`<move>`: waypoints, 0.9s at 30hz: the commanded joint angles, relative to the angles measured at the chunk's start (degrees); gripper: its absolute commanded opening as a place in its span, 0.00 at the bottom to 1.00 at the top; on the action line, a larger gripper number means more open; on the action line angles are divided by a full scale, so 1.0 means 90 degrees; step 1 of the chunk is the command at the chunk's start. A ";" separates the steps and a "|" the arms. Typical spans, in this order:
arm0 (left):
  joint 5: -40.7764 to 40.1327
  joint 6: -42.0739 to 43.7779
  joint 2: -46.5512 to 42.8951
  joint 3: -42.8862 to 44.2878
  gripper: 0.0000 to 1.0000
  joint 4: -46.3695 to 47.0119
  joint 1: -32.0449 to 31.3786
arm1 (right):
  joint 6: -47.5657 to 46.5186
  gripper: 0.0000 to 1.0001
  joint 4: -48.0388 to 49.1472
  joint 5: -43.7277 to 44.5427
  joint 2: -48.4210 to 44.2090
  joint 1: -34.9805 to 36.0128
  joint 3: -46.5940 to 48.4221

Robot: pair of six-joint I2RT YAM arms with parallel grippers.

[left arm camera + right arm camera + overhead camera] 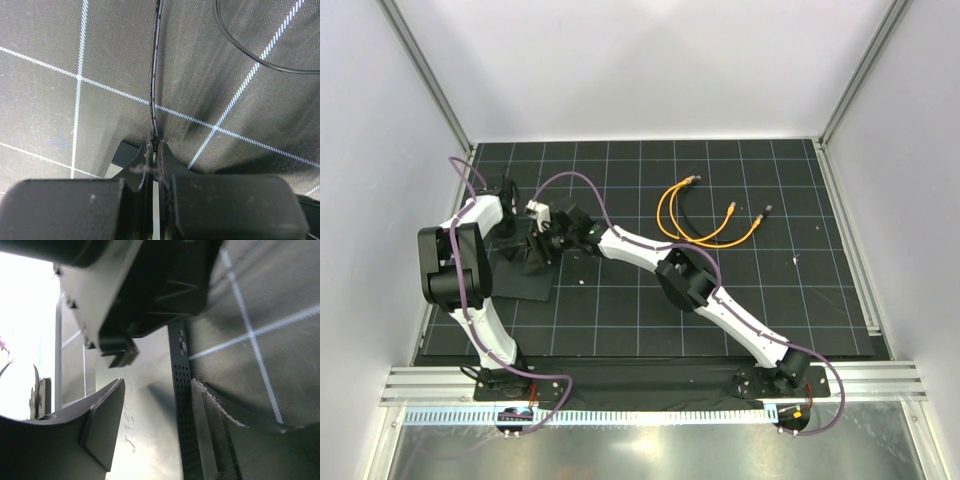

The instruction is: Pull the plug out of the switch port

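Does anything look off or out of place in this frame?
Mildly: the left gripper pinches a thin black wire itself, not a plug body. A small white speck lies on the mat at right.

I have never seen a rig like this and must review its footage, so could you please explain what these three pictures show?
Two robot arms are bolted at the near edge of a table, each ending in a two-finger gripper. The wide picture comes from a fixed camera above and behind them: the left arm and right arm both reach to a flat black box, the switch, on a black gridded mat. Orange cables lie apart, farther back. The other two pictures come from cameras on the wrists. In the left wrist view, the left gripper is shut on a thin black wire that runs away over the mat. In the right wrist view, the right gripper is open, its fingers on either side of the switch's vented edge.
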 commanded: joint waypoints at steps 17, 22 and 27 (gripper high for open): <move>-0.0057 -0.0484 0.0127 -0.0004 0.00 0.0080 -0.0010 | -0.0193 0.72 -0.1094 0.2269 -0.2110 -0.0175 -0.1409; -0.0076 -0.0523 0.0156 0.0016 0.00 0.0031 -0.0010 | -0.0857 0.70 -0.1065 0.2339 -0.2385 0.0098 -0.1547; -0.0076 -0.0562 0.0196 0.0045 0.00 -0.0018 -0.0019 | -0.1794 0.70 -0.1543 0.2182 -0.1975 0.0274 -0.0962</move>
